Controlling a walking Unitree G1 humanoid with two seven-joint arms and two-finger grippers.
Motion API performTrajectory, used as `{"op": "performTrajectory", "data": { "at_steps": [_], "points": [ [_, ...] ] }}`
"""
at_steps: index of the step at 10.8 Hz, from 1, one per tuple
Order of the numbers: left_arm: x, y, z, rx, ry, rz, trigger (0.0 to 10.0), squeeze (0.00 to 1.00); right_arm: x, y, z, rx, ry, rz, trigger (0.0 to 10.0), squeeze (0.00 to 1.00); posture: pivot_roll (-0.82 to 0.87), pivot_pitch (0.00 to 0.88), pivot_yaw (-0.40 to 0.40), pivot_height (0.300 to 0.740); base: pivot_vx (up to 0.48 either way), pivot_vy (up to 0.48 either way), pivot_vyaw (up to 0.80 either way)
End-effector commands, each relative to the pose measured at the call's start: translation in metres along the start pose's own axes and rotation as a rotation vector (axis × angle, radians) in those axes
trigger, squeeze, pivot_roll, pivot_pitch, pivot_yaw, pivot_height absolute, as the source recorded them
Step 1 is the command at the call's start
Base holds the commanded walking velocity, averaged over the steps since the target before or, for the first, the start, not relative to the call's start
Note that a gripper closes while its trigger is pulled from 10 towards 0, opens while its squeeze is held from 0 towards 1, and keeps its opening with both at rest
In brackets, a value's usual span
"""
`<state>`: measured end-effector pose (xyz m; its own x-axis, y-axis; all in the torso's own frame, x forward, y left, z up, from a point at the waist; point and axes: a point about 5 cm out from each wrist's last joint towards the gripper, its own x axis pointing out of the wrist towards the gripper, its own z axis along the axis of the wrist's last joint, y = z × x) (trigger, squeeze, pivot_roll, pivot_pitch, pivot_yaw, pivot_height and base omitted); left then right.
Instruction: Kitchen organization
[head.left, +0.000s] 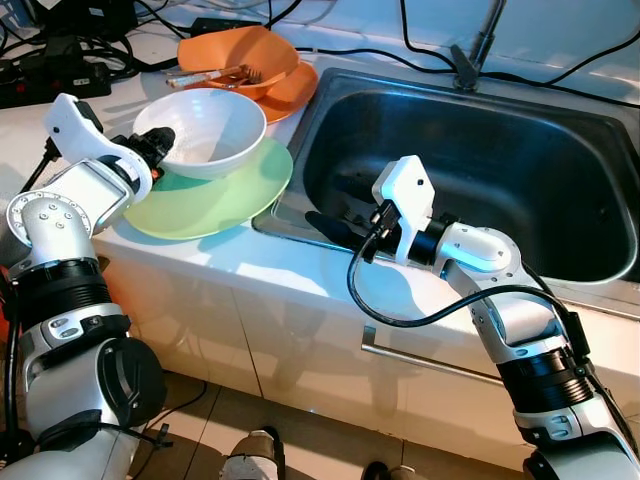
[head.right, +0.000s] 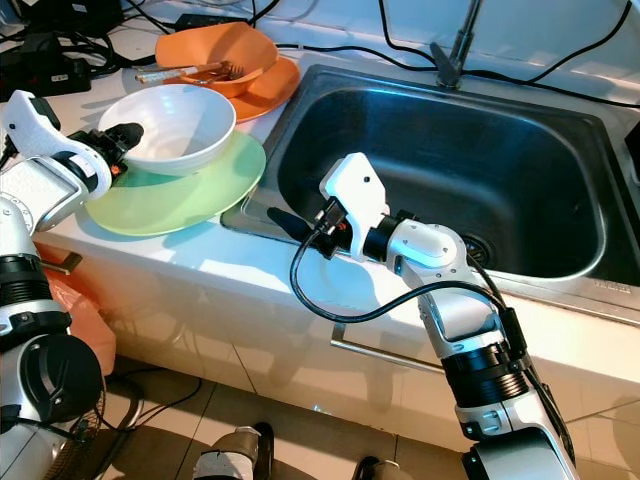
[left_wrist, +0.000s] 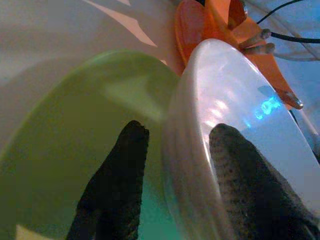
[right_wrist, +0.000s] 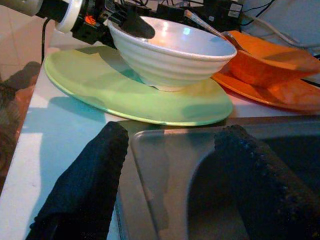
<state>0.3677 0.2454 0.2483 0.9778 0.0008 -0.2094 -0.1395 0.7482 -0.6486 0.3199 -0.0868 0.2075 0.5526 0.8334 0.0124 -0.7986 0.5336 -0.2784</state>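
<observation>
A white ribbed bowl (head.left: 205, 130) rests on a pale green plate (head.left: 230, 200) on the white counter, left of the sink. My left gripper (head.left: 155, 140) is open and straddles the bowl's near rim. One finger (left_wrist: 245, 185) lies inside the bowl, the other finger (left_wrist: 115, 185) outside over the plate with a thin gap to the wall. My right gripper (head.left: 325, 225) hovers open over the sink's front left corner, pointing towards the bowl (right_wrist: 170, 50) and holding nothing.
Behind the white bowl an orange bowl (head.left: 235, 55) with utensils (head.left: 215, 73) sits on an orange plate (head.left: 295, 90). The steel sink (head.left: 480, 170) has a faucet (head.left: 480, 45) at the back. Black cables and a power strip (head.left: 40, 70) lie at the far left.
</observation>
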Motion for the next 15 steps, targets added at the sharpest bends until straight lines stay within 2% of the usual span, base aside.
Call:
{"op": "performTrajectory", "data": {
  "at_steps": [1, 4, 6, 9, 11, 12, 14, 15],
  "points": [
    [-0.001, -0.004, 0.002, -0.001, -0.008, -0.004, 0.0, 0.0, 0.001, 0.002, 0.002, -0.01, -0.002, 0.009, 10.0, 0.0, 0.21, 0.131, 0.012, 0.74, 0.0, 0.0, 0.0],
    [-0.004, -0.005, -0.001, 0.011, -0.025, -0.028, 0.0, 0.0, 0.0, 0.003, 0.001, -0.009, -0.001, 0.009, 10.0, 0.0, 0.21, 0.128, 0.011, 0.74, 0.0, 0.0, 0.0],
    [-0.006, -0.009, -0.01, 0.074, -0.019, -0.048, 0.0, 0.0, 0.0, 0.002, 0.001, -0.007, -0.002, 0.007, 10.0, 0.0, 0.21, 0.127, 0.011, 0.74, 0.0, 0.0, 0.0],
    [-0.01, -0.016, -0.049, 0.117, 0.013, -0.152, 0.0, 0.0, 0.0, -0.004, 0.004, 0.014, -0.022, -0.021, 10.0, 0.0, 0.21, 0.122, 0.007, 0.74, 0.0, 0.0, 0.0],
    [-0.014, -0.021, -0.061, 0.234, -0.048, -0.21, 0.0, 0.0, -0.002, -0.013, 0.005, 0.083, -0.045, -0.085, 10.0, 0.0, 0.21, 0.119, 0.007, 0.74, 0.0, 0.0, 0.0],
    [-0.018, -0.028, -0.062, 0.366, -0.1, -0.256, 0.0, 0.0, -0.002, -0.02, 0.007, 0.124, -0.058, -0.141, 10.0, 0.0, 0.21, 0.118, 0.009, 0.74, 0.0, 0.0, 0.0],
    [-0.021, -0.039, -0.061, 0.472, -0.191, -0.317, 0.0, 0.0, -0.002, -0.039, 0.007, 0.202, -0.059, -0.3, 10.0, 0.0, 0.21, 0.116, 0.013, 0.74, 0.0, 0.0, 0.0],
    [-0.022, -0.042, -0.062, 0.505, -0.208, -0.33, 0.0, 0.0, -0.002, -0.042, 0.009, 0.231, -0.068, -0.33, 10.0, 0.0, 0.21, 0.117, 0.014, 0.74, 0.0, 0.0, 0.0]
  ]
}}
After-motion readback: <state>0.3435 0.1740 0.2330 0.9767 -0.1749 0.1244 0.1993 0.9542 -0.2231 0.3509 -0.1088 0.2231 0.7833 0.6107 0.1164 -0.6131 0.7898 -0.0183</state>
